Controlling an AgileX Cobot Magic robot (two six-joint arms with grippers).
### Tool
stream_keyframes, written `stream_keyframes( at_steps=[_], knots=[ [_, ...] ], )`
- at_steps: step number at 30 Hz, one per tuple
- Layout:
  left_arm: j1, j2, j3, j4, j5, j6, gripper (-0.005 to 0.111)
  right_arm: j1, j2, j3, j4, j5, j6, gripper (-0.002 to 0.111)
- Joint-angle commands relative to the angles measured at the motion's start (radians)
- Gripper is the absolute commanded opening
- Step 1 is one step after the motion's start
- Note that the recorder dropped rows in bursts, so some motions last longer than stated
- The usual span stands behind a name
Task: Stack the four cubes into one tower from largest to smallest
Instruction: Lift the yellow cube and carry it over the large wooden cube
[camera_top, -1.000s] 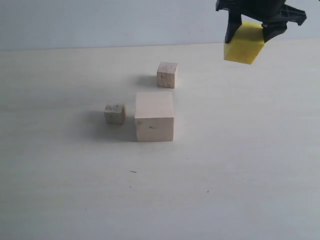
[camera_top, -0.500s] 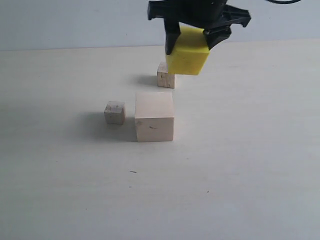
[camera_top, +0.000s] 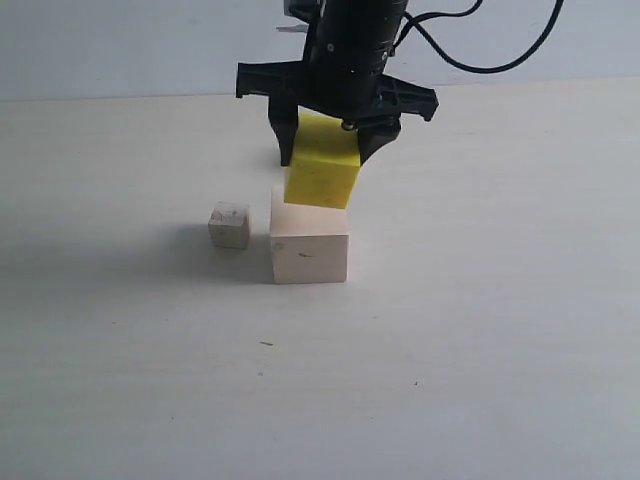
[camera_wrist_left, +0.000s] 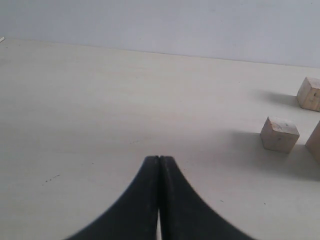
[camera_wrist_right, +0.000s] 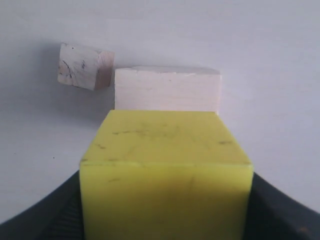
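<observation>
A pale, matte tabletop (camera_top: 450, 350) fills the scene. On it stands a large pale wooden cube (camera_top: 309, 248). A small pale wooden cube with dark specks (camera_top: 229, 226) sits just beside it, not touching. The black right gripper (camera_top: 327, 155) points straight down and pinches a bright yellow cube (camera_top: 322, 172), slightly tilted, over the large cube's top; whether they touch cannot be told. The left gripper (camera_wrist_left: 159, 159) hovers over bare table, its fingers pressed together. A second small speckled wooden cube (camera_wrist_left: 310, 93) lies farther back, before a plain grey-blue wall (camera_top: 120, 45).
</observation>
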Motion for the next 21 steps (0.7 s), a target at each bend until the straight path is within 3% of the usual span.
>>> stream_keyframes(
  at_steps=[1, 15, 21],
  knots=[
    [-0.006, -0.005, 0.002, 0.004, -0.009, 0.004, 0.000, 0.001, 0.033, 0.000, 0.004, -0.006, 0.007, 0.000],
    [-0.006, -0.005, 0.002, 0.004, -0.009, 0.004, 0.000, 0.043, 0.037, -0.005, -0.041, -0.006, 0.007, 0.000],
    [-0.006, -0.005, 0.002, 0.004, -0.009, 0.004, 0.000, 0.043, 0.037, -0.105, -0.076, -0.006, 0.010, 0.000]
  ],
)
